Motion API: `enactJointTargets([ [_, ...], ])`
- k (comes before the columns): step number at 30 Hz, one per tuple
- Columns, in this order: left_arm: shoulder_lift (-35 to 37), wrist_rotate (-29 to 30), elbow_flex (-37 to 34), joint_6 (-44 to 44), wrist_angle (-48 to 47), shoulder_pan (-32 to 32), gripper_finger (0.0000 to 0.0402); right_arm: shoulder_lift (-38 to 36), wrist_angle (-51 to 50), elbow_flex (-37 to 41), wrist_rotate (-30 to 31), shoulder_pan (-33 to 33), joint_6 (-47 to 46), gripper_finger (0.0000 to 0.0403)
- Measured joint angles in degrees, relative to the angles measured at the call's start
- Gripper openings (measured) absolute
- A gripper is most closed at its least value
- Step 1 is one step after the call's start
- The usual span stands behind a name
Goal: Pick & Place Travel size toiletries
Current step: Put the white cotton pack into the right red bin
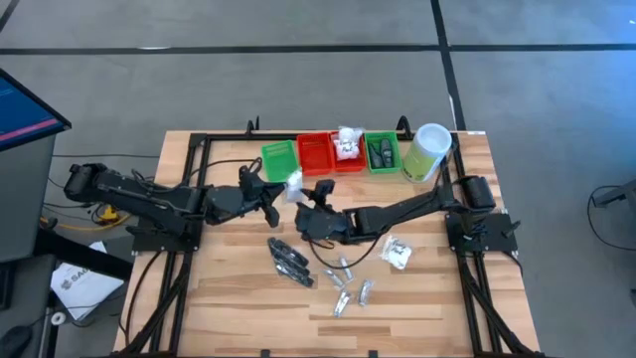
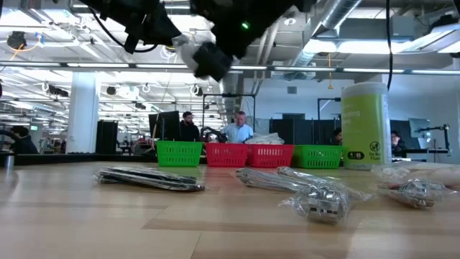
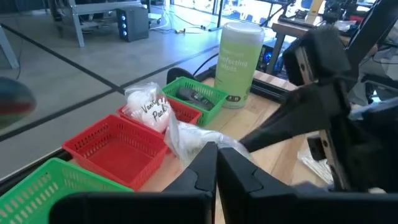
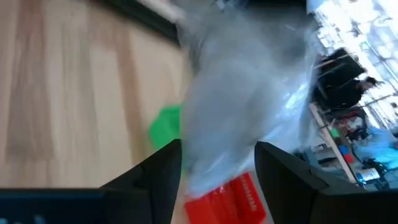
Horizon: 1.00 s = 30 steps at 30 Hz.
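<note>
My left gripper (image 1: 272, 193) is shut on a white soft packet (image 1: 294, 183) and holds it high above the table's middle, in front of the trays; the low view shows the packet (image 2: 205, 57) up in the air. My right gripper (image 4: 217, 177) is open, one finger on either side of the same packet (image 4: 249, 93). Black narrow pieces (image 1: 290, 259), small silver tubes (image 1: 348, 286) and another white packet (image 1: 397, 253) lie flat on the table's near half. My left gripper pinches the packet's near end (image 3: 202, 144) between its two shut fingers, which come nearly level from the table's left. The packet sticks out past the fingertips, lifted clear of the table. My right gripper has the packet between its open fingers (image 4: 166, 168); I cannot tell whether they touch it.
Along the far edge stand a green tray (image 1: 279, 157), a red tray (image 1: 316, 152), a red tray with white packets (image 1: 347, 159) and a green tray with dark pieces (image 1: 383, 164). A tall pale green cylinder (image 1: 427, 151) stands at their right. People show beyond the table.
</note>
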State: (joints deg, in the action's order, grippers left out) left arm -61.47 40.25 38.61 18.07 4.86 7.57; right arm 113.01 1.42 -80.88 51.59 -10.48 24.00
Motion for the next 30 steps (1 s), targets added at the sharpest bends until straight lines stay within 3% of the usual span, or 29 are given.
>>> enactJointTargets([
  [8, 0.0, 0.0, 0.0, -1.3, -0.1, 0.0, 0.0, 0.2, -2.6, -0.4, 8.2, 0.0, 0.0, 0.0149],
  [30, 0.0, 0.0, 0.0, -1.4, -0.2, 0.0, 0.0, 0.2, -2.0, -0.5, 8.5, 0.5, 1.7, 0.0008],
])
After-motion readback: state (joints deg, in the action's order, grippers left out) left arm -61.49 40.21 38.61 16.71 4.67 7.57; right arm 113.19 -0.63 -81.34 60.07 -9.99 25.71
